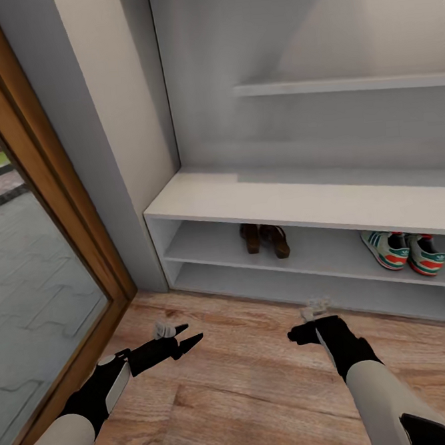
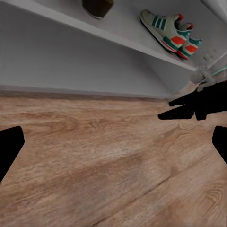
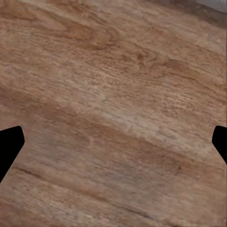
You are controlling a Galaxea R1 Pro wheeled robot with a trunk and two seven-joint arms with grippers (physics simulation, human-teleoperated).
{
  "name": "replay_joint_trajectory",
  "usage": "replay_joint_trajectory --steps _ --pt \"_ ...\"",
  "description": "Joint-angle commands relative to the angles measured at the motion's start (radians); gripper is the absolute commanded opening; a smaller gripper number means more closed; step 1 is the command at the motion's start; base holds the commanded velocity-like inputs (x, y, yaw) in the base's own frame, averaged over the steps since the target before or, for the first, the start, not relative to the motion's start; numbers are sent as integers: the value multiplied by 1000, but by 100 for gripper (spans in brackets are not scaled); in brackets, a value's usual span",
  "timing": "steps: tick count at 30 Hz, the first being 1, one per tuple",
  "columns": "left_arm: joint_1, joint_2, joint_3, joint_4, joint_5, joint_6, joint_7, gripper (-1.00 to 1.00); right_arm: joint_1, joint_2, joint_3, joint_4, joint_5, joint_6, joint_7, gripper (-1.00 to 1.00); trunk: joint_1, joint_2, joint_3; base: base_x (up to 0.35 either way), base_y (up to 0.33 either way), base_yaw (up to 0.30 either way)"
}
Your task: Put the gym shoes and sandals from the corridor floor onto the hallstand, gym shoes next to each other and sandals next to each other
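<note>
Grippers first, nearest the camera: left gripper hangs low over the floor, fingers apart and nothing between them; its wrist view shows both fingertips wide at the picture's edges with bare planks between. Right gripper also low over the floor, short of the rack; in the head view its fingers bunch dark and unclear, but its wrist view has the two tips far apart with only wood grain between, so open and empty. No shoe on the stretch of floor in sight before the rack. Farther on, the rack's upper shelf level: sandals side by side toward the rack's left end, touching or nearly so, toes inward. Gym shoes on the same shelf toward the rack's right end, side by side, heels outward; the left wrist view shows them too, together on the shelf. Rack top bare; wall shelf above it. Judgement: all four items racked and paired, task looks essentially complete; what remains, at most, is backing the arms clear.
</note>
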Motion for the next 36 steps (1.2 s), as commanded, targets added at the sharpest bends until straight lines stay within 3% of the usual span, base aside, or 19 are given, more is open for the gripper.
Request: replay_joint_trajectory --steps 1,4,7,9,11,13,15,20,36 --pt "0 1 -5 0 9 4 0 100 -1 1 -8 17 11 -7 9 100 -1 0 3 0 0 0" --pt "-1 1 -5 0 8 4 0 100 -1 1 -8 121 11 -55 9 100 -2 1 15 0 0 0" --pt "-1 2 -4 0 8 4 0 100 -1 1 -8 161 10 -67 9 100 -3 1 27 0 0 0" --pt "-1 7 -3 8 9 4 0 100 -1 1 -8 210 -54 -75 11 100 -4 2 34 0 0 0" --pt "-1 9 -3 20 8 4 1 100 -2 1 -8 227 -88 -75 11 100 -5 2 42 0 0 0" --pt "-1 19 -2 50 8 3 1 100 -2 1 -8 273 -168 -76 12 100 -6 3 50 0 0 0" --pt "-1 23 -2 60 8 2 2 100 -1 1 -8 296 -199 -76 12 100 -7 3 57 0 0 0" --pt "-1 26 -1 67 7 2 2 100 -2 1 -8 327 -227 -76 12 100 -9 4 77 0 0 0" --pt "-1 27 -2 70 7 2 3 100 -1 1 -8 343 -234 -80 13 100 -16 8 139 0 0 0"
